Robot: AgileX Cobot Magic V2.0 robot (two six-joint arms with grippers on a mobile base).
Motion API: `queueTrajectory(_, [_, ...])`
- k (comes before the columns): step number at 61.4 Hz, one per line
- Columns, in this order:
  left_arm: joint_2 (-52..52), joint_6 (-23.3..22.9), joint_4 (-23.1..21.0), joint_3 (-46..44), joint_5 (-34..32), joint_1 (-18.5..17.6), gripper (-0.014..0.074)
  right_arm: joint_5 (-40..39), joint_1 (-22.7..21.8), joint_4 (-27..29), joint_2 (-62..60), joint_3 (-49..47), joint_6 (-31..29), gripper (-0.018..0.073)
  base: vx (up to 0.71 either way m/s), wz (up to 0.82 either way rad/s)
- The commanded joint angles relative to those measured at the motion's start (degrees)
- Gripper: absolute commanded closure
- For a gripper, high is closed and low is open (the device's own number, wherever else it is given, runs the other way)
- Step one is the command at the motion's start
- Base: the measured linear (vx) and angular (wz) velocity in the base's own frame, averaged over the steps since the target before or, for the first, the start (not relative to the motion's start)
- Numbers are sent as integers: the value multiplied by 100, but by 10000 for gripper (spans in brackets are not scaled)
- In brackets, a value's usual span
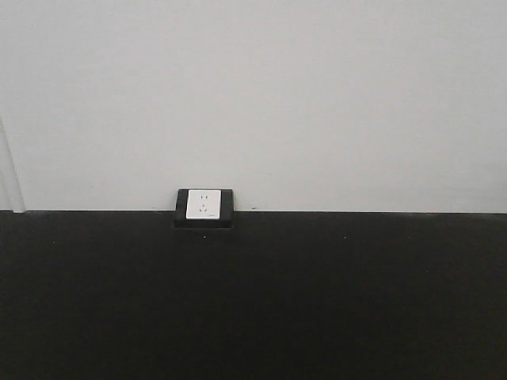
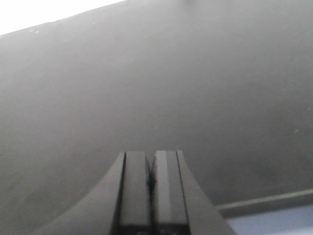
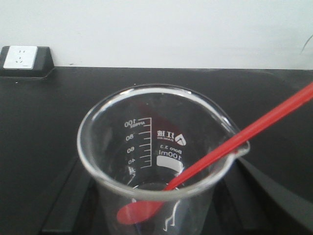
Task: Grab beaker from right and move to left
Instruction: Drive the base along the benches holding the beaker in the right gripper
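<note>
The beaker (image 3: pixel 161 147) is a small clear glass one with printed 100 ml marks. It fills the right wrist view, upright, with a thin red stick (image 3: pixel 234 142) leaning out over its spout to the right. My right gripper (image 3: pixel 156 200) has a dark finger (image 3: pixel 73 196) pressed against each side of the beaker's wall and is shut on it. My left gripper (image 2: pixel 150 169) is shut and empty, low over the bare black tabletop (image 2: pixel 156 88). The front view shows neither the grippers nor the beaker.
A white wall socket in a black housing (image 1: pixel 204 207) sits at the table's back edge against the white wall; it also shows in the right wrist view (image 3: pixel 22 58). The table's edge (image 2: pixel 264 200) shows at the lower right of the left wrist view.
</note>
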Motion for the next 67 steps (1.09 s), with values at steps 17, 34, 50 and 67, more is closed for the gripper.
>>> queueTrajectory(17, [-36, -6, 1, 106, -439, -36, 603, -488, -25, -69, -8, -176, -18, 563, -4, 19])
queueTrajectory(34, [-36, -6, 1, 106, -439, -36, 603, -488, -25, -69, -14, -176, -19, 563, -6, 44])
queueTrajectory(50, [-36, -6, 1, 106, -439, -36, 603, -488, -25, -69, -9, -176, -19, 563, -7, 61])
queueTrajectory(67, [-36, -6, 1, 106, -439, -36, 603, -488, -25, -69, -9, -176, -19, 563, -7, 66])
